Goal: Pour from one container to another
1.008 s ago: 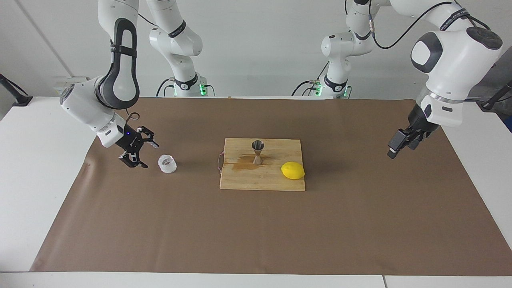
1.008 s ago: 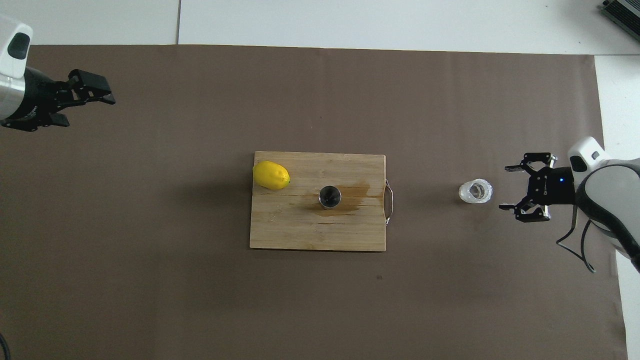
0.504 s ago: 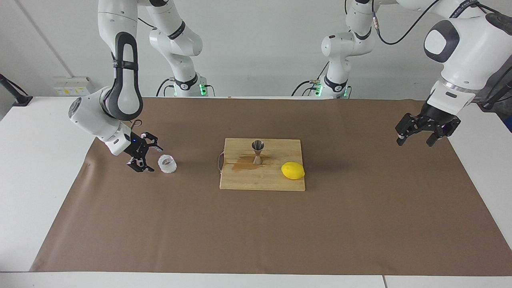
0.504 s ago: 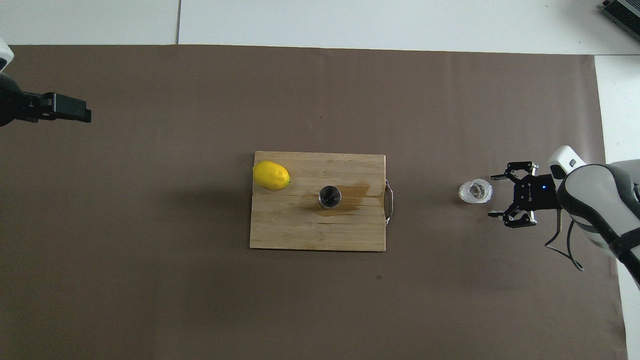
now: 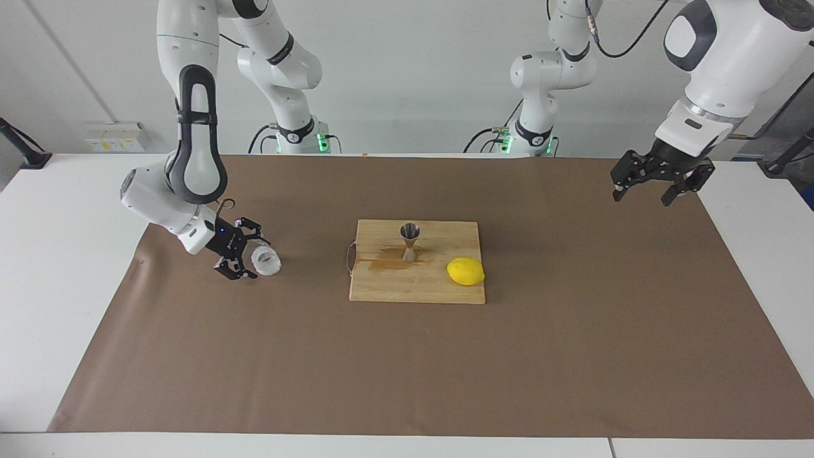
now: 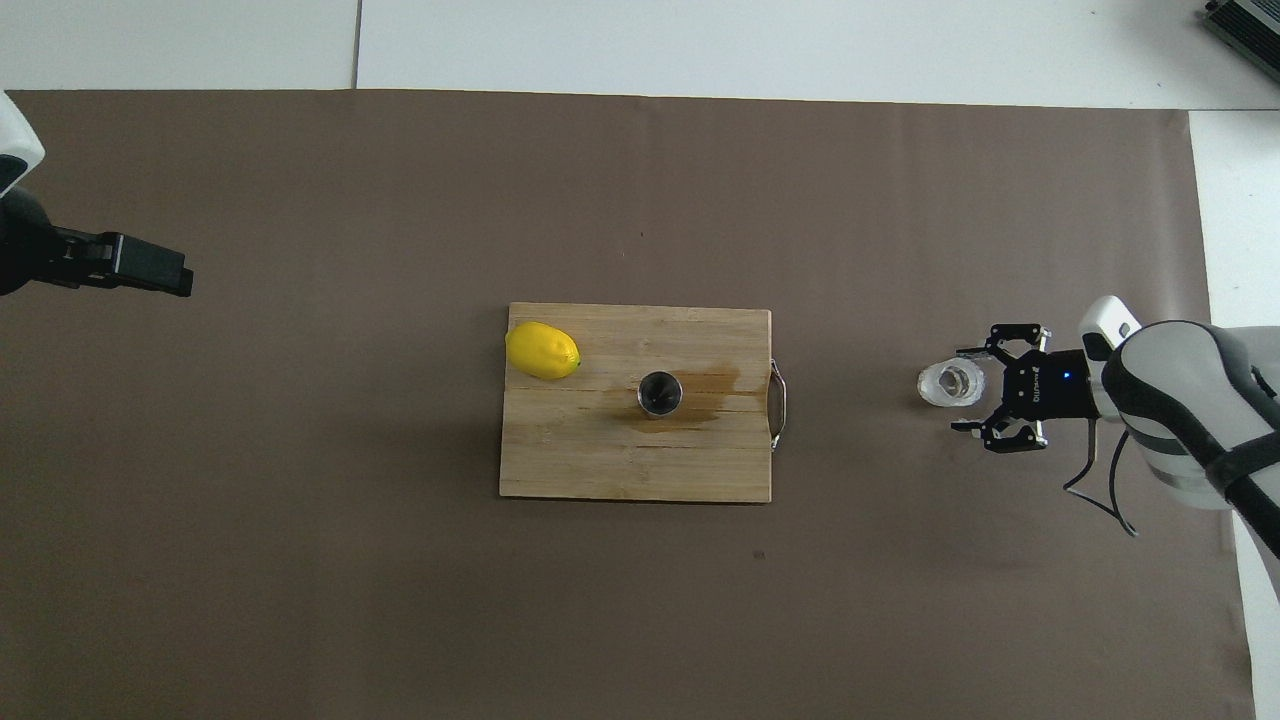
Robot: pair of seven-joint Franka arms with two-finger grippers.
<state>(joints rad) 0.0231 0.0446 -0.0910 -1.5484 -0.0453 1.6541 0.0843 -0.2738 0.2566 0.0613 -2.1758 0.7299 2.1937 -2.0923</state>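
The small translucent cup (image 5: 269, 261) (image 6: 943, 383) stands on the brown paper toward the right arm's end of the table. My right gripper (image 5: 257, 259) (image 6: 960, 390) is low beside it and open. Its fingertips (image 5: 262, 242) reach just past the cup's outer edge on both sides, and I see no grip. The steel jigger (image 5: 409, 242) (image 6: 659, 392) stands upright on the wooden board (image 5: 394, 287) (image 6: 600, 465), beside a wet stain. My left gripper (image 5: 643, 193) (image 6: 150, 270) hangs open in the air over the paper at the left arm's end.
A yellow lemon (image 5: 465, 271) (image 6: 542, 350) lies on the board's corner toward the left arm's end. The board has a wire handle (image 5: 348, 259) (image 6: 779, 402) on the side facing the cup. Brown paper (image 5: 407, 369) covers the table around the board.
My right gripper has moved in toward the cup, so its open fingers now flank the cup's edge. My left gripper has risen and drawn back toward the robots.
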